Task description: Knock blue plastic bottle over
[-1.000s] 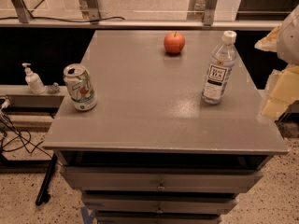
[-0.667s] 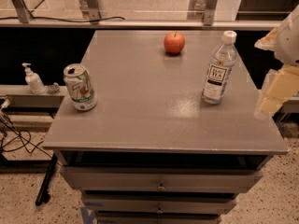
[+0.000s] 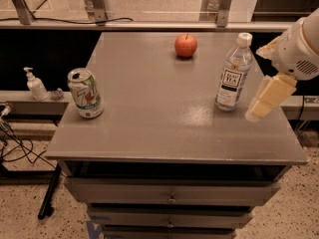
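The gripper is seen at the right edge of the camera view, hung from the pale wrist of the arm and slanted down and to the left over the right border of the table. Whether it is released or clenched cannot be told from this view; nothing is seen to be held by it. Its lower tip is placed just beside the blue plastic bottle, to the bottle's right and about level with its base. Whether the two touch cannot be made out.

The bottle is stood upright on the right half of the tabletop. Its long axis is kept vertical, the white cap is pointed straight up, and the white label with dark print is turned toward the camera.

Farther out, a red apple is set near the far edge, to the left of the bottle and well apart from it. A green-and-white soda can is stood upright near the left edge. Off the table, a small white pump dispenser is placed on a low ledge at the left.

Against the picture from one second ago, the gripper has been carried leftward — from beyond the table's right edge to just beside the bottle. The bottle, apple and can are found unmoved.
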Controlling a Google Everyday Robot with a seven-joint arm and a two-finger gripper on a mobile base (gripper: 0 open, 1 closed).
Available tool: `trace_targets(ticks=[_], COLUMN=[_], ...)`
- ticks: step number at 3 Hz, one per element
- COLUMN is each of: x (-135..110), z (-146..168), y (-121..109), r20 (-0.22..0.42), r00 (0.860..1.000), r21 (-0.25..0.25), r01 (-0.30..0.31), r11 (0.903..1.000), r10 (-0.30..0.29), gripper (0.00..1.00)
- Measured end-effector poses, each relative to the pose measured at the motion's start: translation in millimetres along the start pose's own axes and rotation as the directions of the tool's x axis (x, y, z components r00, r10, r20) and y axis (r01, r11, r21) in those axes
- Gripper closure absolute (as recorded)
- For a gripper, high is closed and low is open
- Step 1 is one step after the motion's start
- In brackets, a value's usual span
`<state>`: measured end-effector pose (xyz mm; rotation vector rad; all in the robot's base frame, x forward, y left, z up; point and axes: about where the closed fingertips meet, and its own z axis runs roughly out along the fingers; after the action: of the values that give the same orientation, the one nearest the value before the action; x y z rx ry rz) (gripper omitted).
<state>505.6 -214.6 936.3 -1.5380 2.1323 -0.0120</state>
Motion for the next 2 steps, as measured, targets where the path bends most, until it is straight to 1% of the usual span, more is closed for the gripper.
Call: trace_targets(ticks=[1,2], x=[-28.5,-69.7], z=[20.0,36.1], y=[3.6,10.2], r20=[0.109,0.208], r00=[0.992,0.974], r21=[-0.017,-0.038], r01=[-0.057,-0.088], r11=[0.9982,0.9954], r10=[0.059,0.094], gripper=[0.00,0.00])
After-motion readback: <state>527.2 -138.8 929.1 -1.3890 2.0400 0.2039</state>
